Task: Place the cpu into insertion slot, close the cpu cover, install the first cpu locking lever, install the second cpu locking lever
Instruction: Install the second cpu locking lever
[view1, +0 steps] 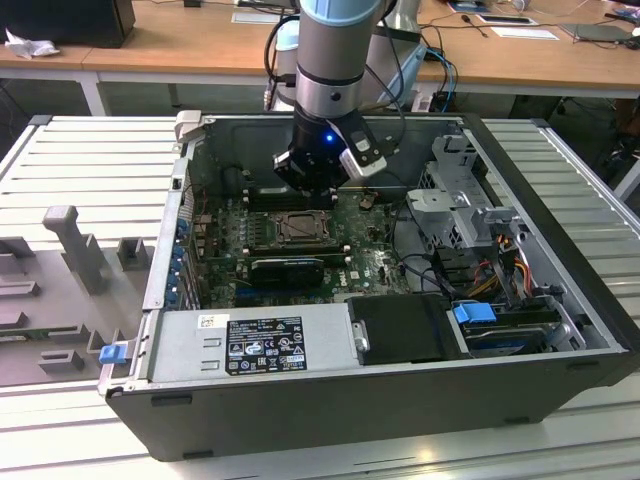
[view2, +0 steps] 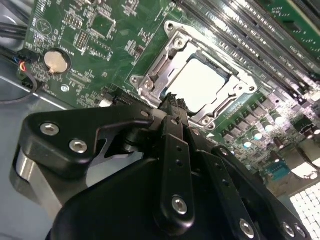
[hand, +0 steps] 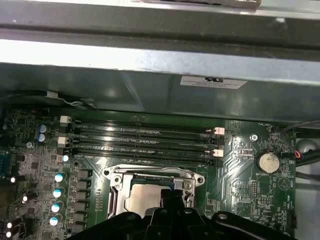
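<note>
Second wrist view shows the pincer pressed together, empty, beside the cpu cover.

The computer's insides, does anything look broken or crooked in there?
Nothing stands out. The cpu lies flat and square in the insertion slot, with the cpu cover lying around it. The memory sticks sit straight in parallel rows. The pincer hovers beside the socket.

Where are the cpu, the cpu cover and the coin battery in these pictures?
cpu (view2: 200, 87): second wrist view, centre of its pale top face.
cpu cover (view2: 161, 62): second wrist view, metal frame edge beside the chip.
coin battery (hand: 266, 161): first wrist view, middle of the round cell.
</note>
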